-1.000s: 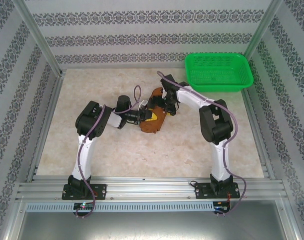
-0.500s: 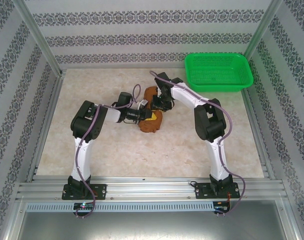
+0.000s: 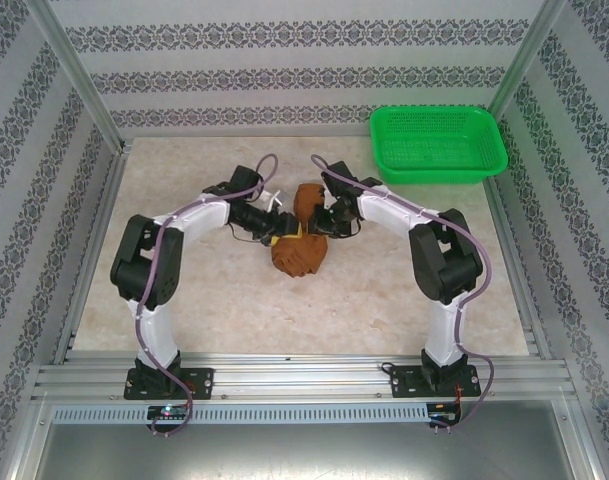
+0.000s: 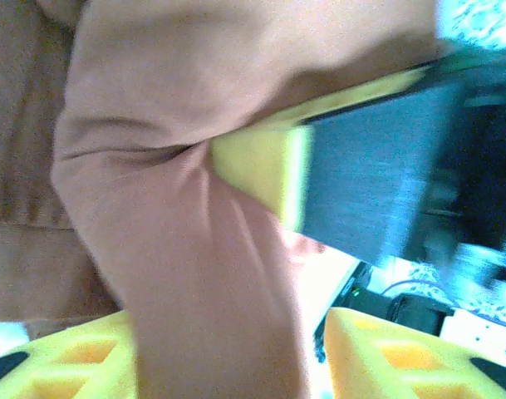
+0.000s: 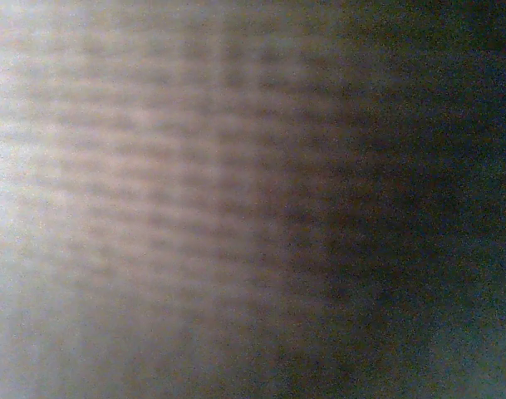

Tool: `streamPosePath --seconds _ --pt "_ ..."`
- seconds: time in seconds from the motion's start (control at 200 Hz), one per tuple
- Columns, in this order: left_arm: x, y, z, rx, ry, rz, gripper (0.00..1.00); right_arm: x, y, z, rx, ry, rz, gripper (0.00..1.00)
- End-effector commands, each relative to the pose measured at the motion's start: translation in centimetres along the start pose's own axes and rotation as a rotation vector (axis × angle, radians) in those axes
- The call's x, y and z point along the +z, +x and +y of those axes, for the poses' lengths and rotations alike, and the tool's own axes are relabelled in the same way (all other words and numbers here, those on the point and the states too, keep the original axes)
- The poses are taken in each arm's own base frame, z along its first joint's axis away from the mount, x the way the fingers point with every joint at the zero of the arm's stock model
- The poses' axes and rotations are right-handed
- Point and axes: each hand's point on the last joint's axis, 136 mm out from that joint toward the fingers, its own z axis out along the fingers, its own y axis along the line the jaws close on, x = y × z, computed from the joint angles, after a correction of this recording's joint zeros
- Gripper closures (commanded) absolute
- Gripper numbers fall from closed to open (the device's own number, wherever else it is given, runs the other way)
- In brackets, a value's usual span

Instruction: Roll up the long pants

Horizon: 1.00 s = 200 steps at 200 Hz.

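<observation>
Rust-brown long pants [image 3: 298,252], soft bunched lump, creased folds, green mesh basket [image 3: 439,172]

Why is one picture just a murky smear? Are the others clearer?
Right wrist: fully out of focus, dim, with a faint weave pattern. Left wrist: the long pants soft with blur, background washed out bright. Top external: sharp, evenly lit.

We see the long pants [image 3: 299,248] as plain rust-brown. Basket [image 3: 439,150] is bright green w/ a mesh weave. Table [image 3: 204,295] is beige w/ faint marbling. Walls [image 3: 284,60] are white w/ grey floral bands. Left arm [image 3: 154,325] & right arm [image 3: 444,325] are white w/ black joints, cables [image 3: 170,240] purple. Left gripper [image 3: 276,234] has yellow fingers [image 4: 385,357].
</observation>
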Motion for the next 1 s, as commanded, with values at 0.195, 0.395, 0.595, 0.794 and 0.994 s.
streamPosePath --seconds 0.195,0.395,0.595,0.794,0.994 --pt "-5.1 -1.4 -5.2 0.157 0.037 -0.124 0.51 -1.0 1.2 -6.4 0.14 0.21 0.018 1.0" --pt "-3.4 -2.7 -1.7 0.123 -0.032 -0.108 0.64 -9.3 -6.8 -4.4 0.148 0.12 -0.178 1.0" --pt "-1.1 -4.1 0.7 0.076 -0.032 -0.071 0.69 -17.1 -15.5 -4.2 0.185 0.02 -0.357 1.0" --pt "0.2 -4.9 1.9 0.044 -0.039 -0.043 0.7 -23.3 -23.3 -7.3 0.32 -0.13 -0.523 1.0" --pt "0.9 -6.1 1.7 0.022 -0.022 -0.022 0.72 -26.5 -27.5 -12.1 0.435 -0.225 -0.648 1.0"
